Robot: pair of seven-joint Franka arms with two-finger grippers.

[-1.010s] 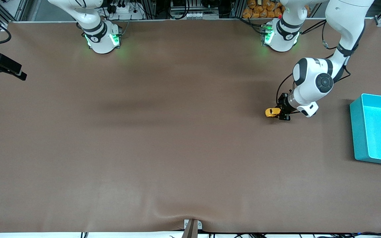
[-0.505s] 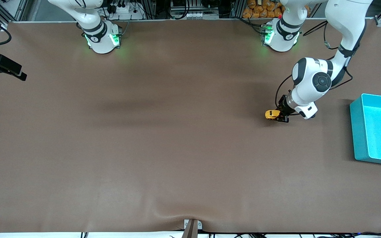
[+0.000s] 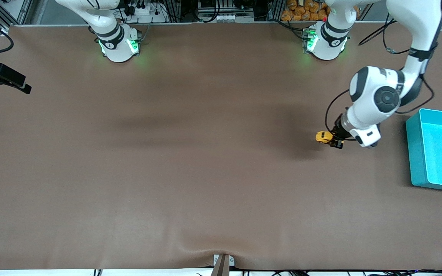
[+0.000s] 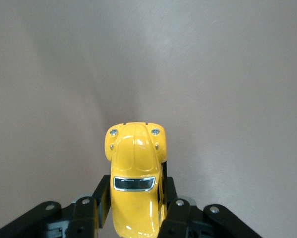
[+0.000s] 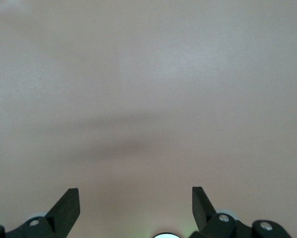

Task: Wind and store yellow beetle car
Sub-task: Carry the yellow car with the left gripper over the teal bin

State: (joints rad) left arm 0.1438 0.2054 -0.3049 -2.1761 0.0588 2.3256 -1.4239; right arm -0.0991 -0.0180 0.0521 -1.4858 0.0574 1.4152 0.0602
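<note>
My left gripper (image 3: 333,141) is shut on the yellow beetle car (image 3: 324,137) and holds it a little above the brown table, with its shadow apart from it on the mat. In the left wrist view the car (image 4: 134,163) sits between the black fingers (image 4: 174,198), nose pointing away from the gripper (image 4: 136,201). The teal bin (image 3: 416,153) stands at the left arm's end of the table, apart from the car. My right gripper (image 5: 136,196) is open and empty over bare table; it shows at the left edge of the front view.
The brown table mat (image 3: 190,153) is bare across the middle and toward the right arm's end. My black right gripper (image 3: 2,76) sticks in at the right arm's end of the table. A small bracket (image 3: 223,262) sits at the near edge.
My left gripper has moved with the car toward the teal bin and slightly toward the front camera, rising off the mat. The right arm has not moved.
</note>
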